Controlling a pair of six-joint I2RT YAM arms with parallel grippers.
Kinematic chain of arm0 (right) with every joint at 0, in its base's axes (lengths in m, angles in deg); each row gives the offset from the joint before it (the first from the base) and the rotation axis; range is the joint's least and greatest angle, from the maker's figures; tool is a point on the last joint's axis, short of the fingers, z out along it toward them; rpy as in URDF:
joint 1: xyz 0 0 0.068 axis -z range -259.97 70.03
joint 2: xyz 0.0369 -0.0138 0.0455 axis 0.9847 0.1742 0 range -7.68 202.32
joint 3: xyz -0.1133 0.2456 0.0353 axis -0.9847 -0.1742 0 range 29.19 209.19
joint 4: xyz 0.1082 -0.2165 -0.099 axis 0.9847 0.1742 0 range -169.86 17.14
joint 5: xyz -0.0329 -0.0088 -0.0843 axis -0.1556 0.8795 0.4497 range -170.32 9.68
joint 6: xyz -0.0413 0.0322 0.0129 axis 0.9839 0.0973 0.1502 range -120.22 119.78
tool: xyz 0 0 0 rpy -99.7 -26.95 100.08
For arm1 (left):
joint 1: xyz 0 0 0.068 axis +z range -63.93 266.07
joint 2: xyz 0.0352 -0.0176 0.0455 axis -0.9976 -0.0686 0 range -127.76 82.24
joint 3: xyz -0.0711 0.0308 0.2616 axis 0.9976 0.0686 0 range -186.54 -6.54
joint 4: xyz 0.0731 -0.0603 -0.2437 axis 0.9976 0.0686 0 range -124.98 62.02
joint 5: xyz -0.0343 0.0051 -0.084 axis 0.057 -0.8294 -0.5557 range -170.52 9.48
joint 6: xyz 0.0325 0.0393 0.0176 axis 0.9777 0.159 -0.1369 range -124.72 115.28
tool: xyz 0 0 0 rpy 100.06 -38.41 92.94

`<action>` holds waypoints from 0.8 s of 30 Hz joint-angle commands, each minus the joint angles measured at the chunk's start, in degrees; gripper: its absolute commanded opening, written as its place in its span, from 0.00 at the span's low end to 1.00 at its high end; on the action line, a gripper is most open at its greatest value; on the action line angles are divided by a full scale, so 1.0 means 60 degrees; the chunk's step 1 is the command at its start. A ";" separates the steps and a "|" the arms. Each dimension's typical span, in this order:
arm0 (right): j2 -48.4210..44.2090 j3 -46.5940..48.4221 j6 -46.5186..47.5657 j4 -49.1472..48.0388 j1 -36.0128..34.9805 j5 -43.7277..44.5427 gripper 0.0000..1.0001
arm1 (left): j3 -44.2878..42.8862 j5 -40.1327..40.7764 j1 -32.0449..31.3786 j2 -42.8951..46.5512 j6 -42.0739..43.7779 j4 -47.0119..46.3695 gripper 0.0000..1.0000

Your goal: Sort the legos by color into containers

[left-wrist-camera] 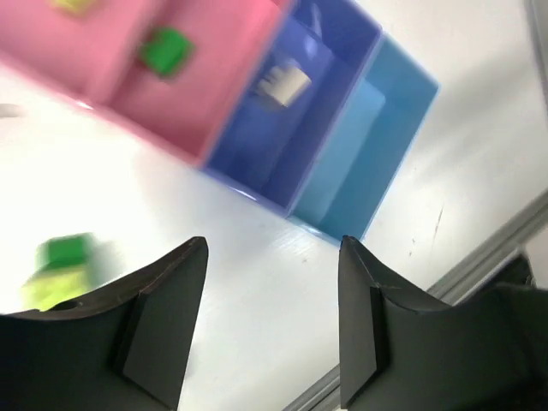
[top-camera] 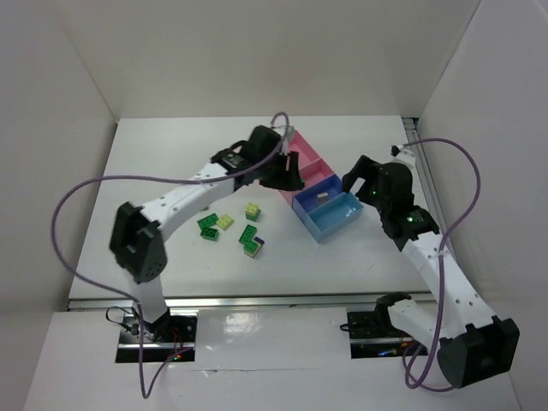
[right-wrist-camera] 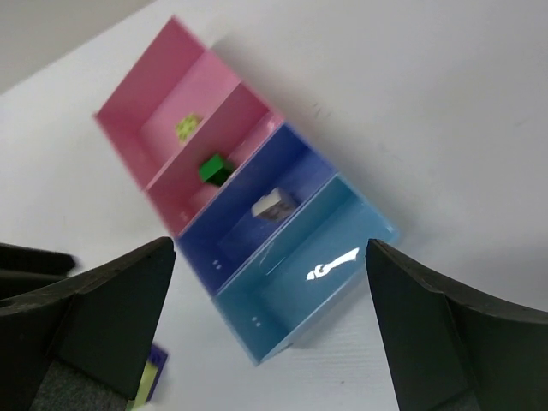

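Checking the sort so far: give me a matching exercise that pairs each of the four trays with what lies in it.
Trays:
1. end pink tray
2. inner pink tray
3. dark blue tray
4. light blue tray

Contents:
a. no brick
b. dark green brick
c. pale greyish brick
d. yellow-green brick

Pairs: 1-d, 2-b, 3-c, 4-a

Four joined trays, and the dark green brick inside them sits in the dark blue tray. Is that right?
Not quite. The dark green brick sits in a pink tray, the one right beside the dark blue tray, as the right wrist view shows. The four joined trays part stands.
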 commanded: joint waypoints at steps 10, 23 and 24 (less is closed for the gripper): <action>0.4543 0.1814 0.0267 -0.1248 -0.5489 -0.0184 1.00 | 0.4223 0.1652 0.4268 0.4442 -0.0910 0.0767 0.78; 0.7727 0.3443 0.2772 -0.0339 -0.7455 -0.0697 0.95 | 0.4636 -0.0091 0.4870 0.4136 -0.0441 0.0679 0.78; 0.7728 0.3444 0.2918 -0.0339 -0.7455 -0.0696 0.93 | 0.4636 -0.0091 0.4870 0.4136 -0.0441 0.0592 0.78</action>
